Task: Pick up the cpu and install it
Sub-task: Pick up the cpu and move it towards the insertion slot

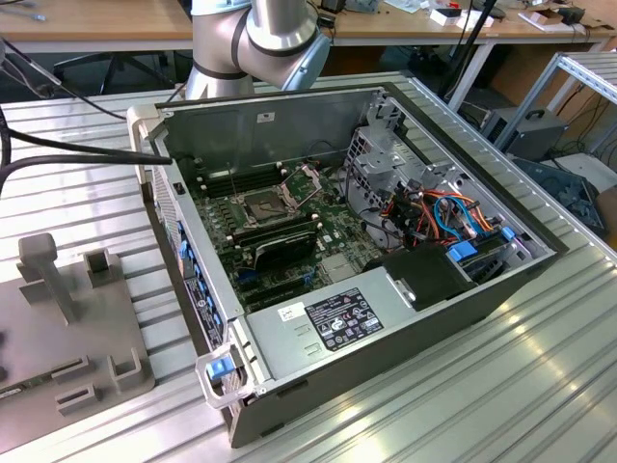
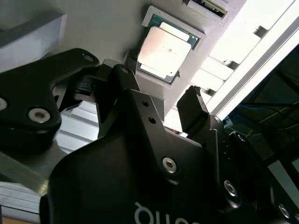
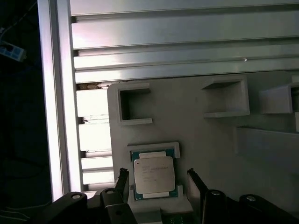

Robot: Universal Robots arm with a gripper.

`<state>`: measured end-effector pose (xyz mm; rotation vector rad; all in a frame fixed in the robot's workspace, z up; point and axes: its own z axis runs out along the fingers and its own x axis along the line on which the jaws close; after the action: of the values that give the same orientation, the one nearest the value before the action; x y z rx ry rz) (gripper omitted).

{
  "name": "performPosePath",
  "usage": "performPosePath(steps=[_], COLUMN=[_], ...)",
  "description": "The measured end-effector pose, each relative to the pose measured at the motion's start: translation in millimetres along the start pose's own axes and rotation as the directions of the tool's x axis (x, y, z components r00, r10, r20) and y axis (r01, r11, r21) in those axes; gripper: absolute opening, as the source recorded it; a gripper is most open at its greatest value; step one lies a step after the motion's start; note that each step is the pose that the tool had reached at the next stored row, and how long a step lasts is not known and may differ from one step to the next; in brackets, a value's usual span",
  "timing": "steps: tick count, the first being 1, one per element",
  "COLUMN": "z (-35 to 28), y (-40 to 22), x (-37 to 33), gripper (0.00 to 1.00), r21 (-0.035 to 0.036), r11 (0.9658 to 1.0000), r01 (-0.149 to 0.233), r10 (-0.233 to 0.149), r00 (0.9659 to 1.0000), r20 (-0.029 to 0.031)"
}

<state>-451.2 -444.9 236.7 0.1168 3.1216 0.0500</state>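
Tool (image 3: 157, 173) mostly beyond the first wrist view's edge

arm (image 1: 278, 31): silver metal joints, grey-blue caps. gripper (image 2: 161, 88): matte black housing, silver screws, white lettering.

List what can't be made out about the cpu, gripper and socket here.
Socket, exterior view: too small to make out its single pins.
Gripper height over the cpu, both wrist views: looking along the open fingers, so no gap can be judged.
Grey holder plate, exterior view: cut off by the picture's left edge.
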Motion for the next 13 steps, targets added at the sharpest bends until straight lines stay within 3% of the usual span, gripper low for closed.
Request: performPosePath(steps=[13], z=[15.5], y=[-0.5], x=[-0.1], gripper=[0.62], r21=[0.0001], r11=[1.0000], r01=[0.000], r10=[0.000], r00=[1.0000], r20=[-0.0020])
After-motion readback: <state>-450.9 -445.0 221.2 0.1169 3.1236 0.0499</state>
